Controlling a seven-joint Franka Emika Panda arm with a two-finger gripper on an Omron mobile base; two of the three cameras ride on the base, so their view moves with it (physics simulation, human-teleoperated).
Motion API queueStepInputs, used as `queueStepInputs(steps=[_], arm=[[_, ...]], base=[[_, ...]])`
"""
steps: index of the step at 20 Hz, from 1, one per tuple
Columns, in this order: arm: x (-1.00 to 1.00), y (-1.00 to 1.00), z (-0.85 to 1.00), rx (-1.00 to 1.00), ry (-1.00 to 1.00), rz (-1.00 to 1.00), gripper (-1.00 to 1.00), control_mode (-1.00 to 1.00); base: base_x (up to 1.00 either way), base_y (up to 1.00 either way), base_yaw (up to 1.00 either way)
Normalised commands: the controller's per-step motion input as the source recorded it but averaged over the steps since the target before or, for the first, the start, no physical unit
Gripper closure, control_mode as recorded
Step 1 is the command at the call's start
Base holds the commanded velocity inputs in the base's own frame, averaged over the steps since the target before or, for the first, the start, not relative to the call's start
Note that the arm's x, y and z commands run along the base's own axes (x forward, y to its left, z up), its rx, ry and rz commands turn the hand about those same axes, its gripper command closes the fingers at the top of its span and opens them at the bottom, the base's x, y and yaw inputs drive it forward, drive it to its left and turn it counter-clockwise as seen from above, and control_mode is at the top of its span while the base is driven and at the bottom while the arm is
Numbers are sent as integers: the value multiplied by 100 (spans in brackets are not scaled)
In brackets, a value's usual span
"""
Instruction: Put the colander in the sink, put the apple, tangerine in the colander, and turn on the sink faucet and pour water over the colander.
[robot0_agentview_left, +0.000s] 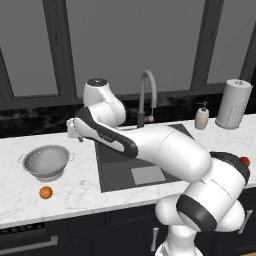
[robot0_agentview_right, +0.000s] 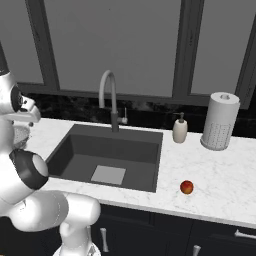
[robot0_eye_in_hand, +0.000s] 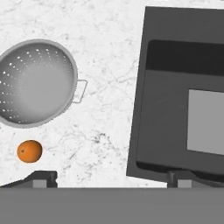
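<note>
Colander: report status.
Tool open, empty, above counter by sink. Colander on counter, upright, empty. Tangerine beside it. Nothing in the way.

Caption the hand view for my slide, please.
Open gripper above the counter, between colander with tangerine and the sink.

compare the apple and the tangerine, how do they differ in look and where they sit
The apple is red with a yellowish patch; the tangerine is plain bright orange. The apple sits on the counter right of the sink, alone near the front edge; the tangerine sits left of the sink, just in front of the colander, apart from it. Both are small round fruits of similar size, resting on white marble, neither yet in the colander.
</note>
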Motion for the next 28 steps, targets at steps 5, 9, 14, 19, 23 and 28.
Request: queueStepInputs(steps=[5,9,14,19,23,28], arm=[[2,33,-19,0,6,1,-100,-100],[1,20,-11,0,6,3,-100,-100],[0,29,-11,0,6,3,-100,-100],[6,41,-31,0,2,0,-100,-100],[5,21,-41,0,0,0,-100,-100],[6,5,-49,0,0,-2,-100,-100]], base=[[0,0,0],[0,0,0],[0,0,0],[0,0,0],[0,0,0],[0,0,0]])
